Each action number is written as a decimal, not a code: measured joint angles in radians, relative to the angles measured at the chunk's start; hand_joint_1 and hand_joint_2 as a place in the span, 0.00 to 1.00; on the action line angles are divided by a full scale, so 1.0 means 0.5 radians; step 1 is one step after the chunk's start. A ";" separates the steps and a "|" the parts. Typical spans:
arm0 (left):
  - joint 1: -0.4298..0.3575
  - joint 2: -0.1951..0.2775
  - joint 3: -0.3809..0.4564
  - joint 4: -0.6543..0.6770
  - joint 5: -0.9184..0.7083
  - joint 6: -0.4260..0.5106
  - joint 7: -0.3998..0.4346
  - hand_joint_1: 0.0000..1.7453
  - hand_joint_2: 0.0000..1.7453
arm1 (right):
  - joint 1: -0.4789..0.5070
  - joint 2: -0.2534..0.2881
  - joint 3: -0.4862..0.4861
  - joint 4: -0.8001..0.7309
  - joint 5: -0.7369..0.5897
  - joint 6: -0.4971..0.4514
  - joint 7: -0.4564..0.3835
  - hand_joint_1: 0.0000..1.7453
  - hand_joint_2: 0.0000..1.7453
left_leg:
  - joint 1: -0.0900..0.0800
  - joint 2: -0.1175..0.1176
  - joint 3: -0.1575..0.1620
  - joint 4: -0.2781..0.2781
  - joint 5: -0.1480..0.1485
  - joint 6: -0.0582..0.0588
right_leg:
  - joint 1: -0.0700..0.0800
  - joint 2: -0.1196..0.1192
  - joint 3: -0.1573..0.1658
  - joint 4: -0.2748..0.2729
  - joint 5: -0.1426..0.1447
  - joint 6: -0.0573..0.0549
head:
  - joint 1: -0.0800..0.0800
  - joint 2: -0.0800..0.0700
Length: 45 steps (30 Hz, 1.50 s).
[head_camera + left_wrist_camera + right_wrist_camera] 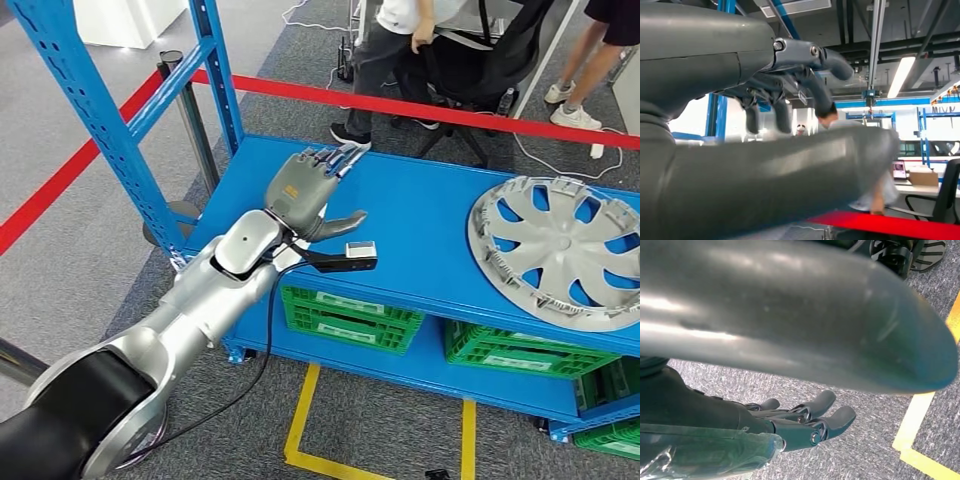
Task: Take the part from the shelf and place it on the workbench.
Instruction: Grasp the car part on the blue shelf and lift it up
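The part, a silver wheel cover (558, 245), lies flat at the right end of the blue shelf (423, 220). My left hand (309, 190) hovers over the shelf's left end, well to the left of the cover, fingers spread and thumb out, holding nothing. In the left wrist view the same hand (791, 75) has bare fingers and nothing between them and the thick thumb. My right hand (810, 420) hangs over the grey carpet with its fingers stretched out and nothing in it.
Green crates (351, 315) sit on the shelf level below. A blue upright post (106, 120) rises at the left. Red barrier tape (423, 110) runs behind the shelf, with people and an office chair (483, 60) beyond. Yellow floor lines (302, 420) mark the carpet.
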 joint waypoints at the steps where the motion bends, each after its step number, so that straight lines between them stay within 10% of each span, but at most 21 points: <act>1: 0.000 -0.003 -0.003 0.004 0.000 0.000 0.006 0.00 1.00 | 0.000 0.000 0.000 0.000 0.002 0.000 0.001 0.00 0.00 | 0.000 0.000 0.000 0.000 0.000 0.000 | 0.000 0.000 0.000 0.000 0.000 0.000 | 0.000 0.000; 23: -0.012 -0.008 -0.019 0.408 0.045 -0.190 0.208 0.00 1.00 | -0.028 0.000 -0.002 0.000 0.044 0.018 0.019 0.00 0.00 | 0.000 0.000 0.000 0.000 0.000 0.000 | 0.000 0.000 0.000 0.000 0.000 0.000 | 0.000 0.000; 45: -0.068 0.020 0.132 0.544 0.290 -0.785 -0.020 0.00 1.00 | -0.041 0.000 -0.002 0.000 0.063 0.040 0.015 0.00 0.00 | 0.000 0.000 0.000 0.000 0.000 0.000 | 0.000 0.000 0.000 0.000 0.000 0.000 | 0.000 0.000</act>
